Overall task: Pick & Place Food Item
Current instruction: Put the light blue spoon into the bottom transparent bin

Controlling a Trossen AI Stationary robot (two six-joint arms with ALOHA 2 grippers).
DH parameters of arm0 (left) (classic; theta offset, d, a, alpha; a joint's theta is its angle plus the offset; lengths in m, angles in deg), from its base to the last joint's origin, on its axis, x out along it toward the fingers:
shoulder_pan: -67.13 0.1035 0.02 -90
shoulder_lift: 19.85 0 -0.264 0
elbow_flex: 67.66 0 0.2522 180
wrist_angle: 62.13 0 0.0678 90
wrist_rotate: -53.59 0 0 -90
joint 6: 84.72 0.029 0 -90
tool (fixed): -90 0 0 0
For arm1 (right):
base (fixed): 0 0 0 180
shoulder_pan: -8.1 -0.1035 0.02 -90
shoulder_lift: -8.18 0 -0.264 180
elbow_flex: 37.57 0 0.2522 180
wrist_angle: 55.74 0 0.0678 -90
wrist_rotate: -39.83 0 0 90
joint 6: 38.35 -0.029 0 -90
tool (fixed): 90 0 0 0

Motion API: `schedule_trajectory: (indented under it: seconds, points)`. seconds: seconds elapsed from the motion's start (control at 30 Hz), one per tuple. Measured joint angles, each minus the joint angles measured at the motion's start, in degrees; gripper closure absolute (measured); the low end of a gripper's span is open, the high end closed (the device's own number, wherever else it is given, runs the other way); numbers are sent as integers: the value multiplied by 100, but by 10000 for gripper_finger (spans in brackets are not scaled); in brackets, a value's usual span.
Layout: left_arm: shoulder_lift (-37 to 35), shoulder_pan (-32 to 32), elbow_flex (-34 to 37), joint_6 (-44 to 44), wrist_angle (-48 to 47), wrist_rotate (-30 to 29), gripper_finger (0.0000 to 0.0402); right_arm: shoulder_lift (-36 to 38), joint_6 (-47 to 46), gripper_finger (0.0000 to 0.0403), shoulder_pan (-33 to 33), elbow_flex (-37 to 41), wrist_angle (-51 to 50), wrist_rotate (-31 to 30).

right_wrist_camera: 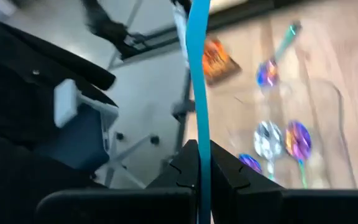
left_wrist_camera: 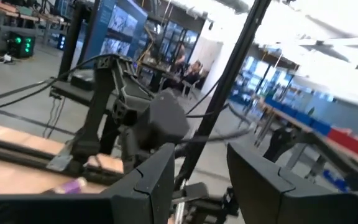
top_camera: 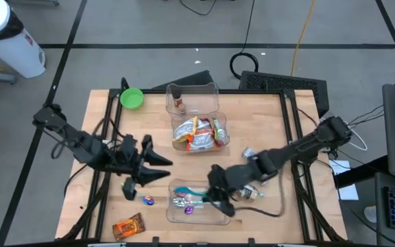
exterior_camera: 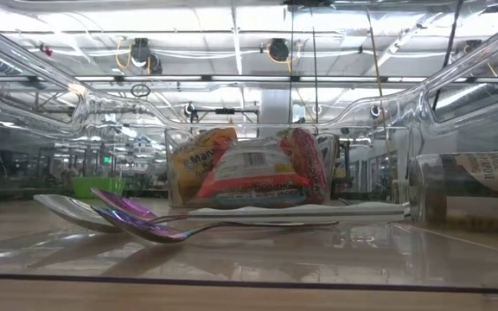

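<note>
Right gripper (right_wrist_camera: 199, 163) is clamped on a blue spoon handle (right_wrist_camera: 197, 74) above the near clear tray (top_camera: 214, 217); left gripper (top_camera: 158, 167) is held apart over the tabletop (top_camera: 101, 130), empty; snack packets (top_camera: 199, 133) are kept in the middle tray.

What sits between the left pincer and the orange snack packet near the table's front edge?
Only a small purple spoon, flat on the wood between the open left pincer and the orange snack packet; a descent from above looks clear. The right pincer grips a blue-handled spoon apart from them.
</note>
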Motion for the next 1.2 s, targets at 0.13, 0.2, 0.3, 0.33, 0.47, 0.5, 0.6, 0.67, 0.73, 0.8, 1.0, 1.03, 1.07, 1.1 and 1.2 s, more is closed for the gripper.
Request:
schedule_trajectory:
  seconds: [0.13, 0.2, 0.3, 0.33, 0.47, 0.5, 0.6, 0.67, 0.73, 0.8, 1.0, 1.03, 1.07, 1.1, 1.2]
  points:
    - [-430, 0, 0, 107, -648, -1, 250, -523, -92, 402, 248, -10, 13, 258]
    - [-575, 0, -2, 138, -860, -10, 250, -779, -197, 402, 332, -10, 50, 477]
    - [-697, 0, -2, 182, -1133, -6, 250, -1060, -332, 402, 398, -10, 31, 787]
    - [-731, 0, -2, 215, -1223, -6, 250, -1135, -352, 402, 401, -10, 35, 825]
    - [-791, 0, -2, 335, -1528, -11, 250, -1355, -475, 402, 355, -10, -121, 839]
    - [-788, 0, -2, 335, -1611, -34, 250, -1407, -526, 402, 330, -12, -179, 840]
    - [-769, 2, 0, 322, -1789, -101, 250, -1517, -539, 402, 250, -10, -527, 835]
    - [-762, 7, 0, 311, -1881, -103, 250, -1594, -526, 402, 196, -19, -714, 805]
    - [-734, 11, 0, 248, -1926, -105, 250, -1601, -537, 403, 141, -10, -1090, 770]
    - [-725, 11, 1, 211, -1947, -104, 250, -1597, -598, 403, 112, -10, -1246, 508]
    - [-719, 61, 2, 188, -1944, -104, 250, -1578, -699, 403, 130, -10, -1385, 178]
    - [-719, 77, 2, 170, -1941, -106, 250, -1571, -727, 403, 118, -10, -1382, 177]
    - [-719, 98, 2, 166, -1939, -106, 250, -1570, -757, 403, 103, -10, -1381, 135]
    - [-721, 110, 2, 165, -1938, -106, 250, -1570, -775, 403, 95, -12, -1398, 68]
    - [-719, 114, 2, 151, -1940, -106, 250, -1572, -755, 402, 93, -10, -1432, -91]
